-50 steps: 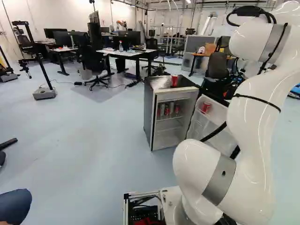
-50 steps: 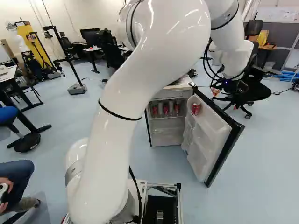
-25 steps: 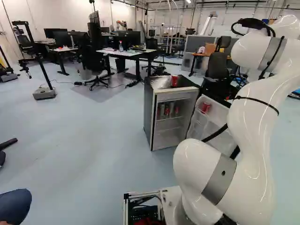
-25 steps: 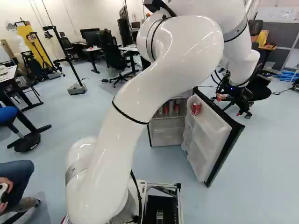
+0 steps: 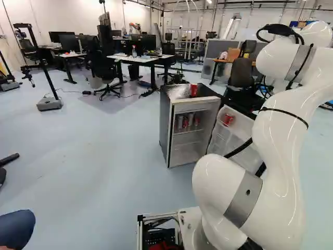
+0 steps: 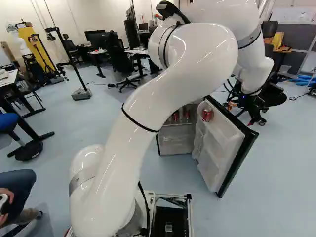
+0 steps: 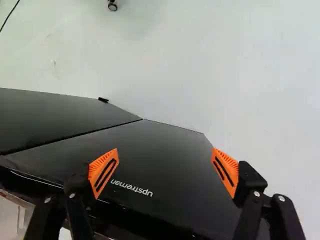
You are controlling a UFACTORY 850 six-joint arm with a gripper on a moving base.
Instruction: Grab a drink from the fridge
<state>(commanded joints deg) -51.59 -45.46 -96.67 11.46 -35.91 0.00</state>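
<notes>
Since one second ago, the arm (image 5: 283,140) swings its upper section toward the door side of the fridge (image 5: 165,122) and lowers its elbow; the cans and base hold position.

Target item: drink can. A row of silver and red cans (image 5: 186,123) stands upright on the upper shelf inside the fridge. One red can (image 6: 207,115) sits in the top rack of the open door (image 6: 219,148). Another red can (image 5: 194,90) stands on top of the fridge, beside crumpled clear plastic (image 5: 180,91). Markings on the cans are too small to read.

Gripper (image 6: 241,114): located on the outer side of the door, near its free edge in the right base view. In the wrist view, the two fingers of the gripper (image 7: 165,152) stand wide apart with nothing held between them. Their orange pads (image 7: 103,172) appear across the black outer panel of the door; contact cannot be determined. White lettering (image 7: 131,188) on this panel lies between the fingers, next to one pad.

Surroundings: a black office chair (image 6: 277,95) stands behind the gripper in the right base view. Beyond the fridge, a desk (image 5: 136,59) carries monitors.
</notes>
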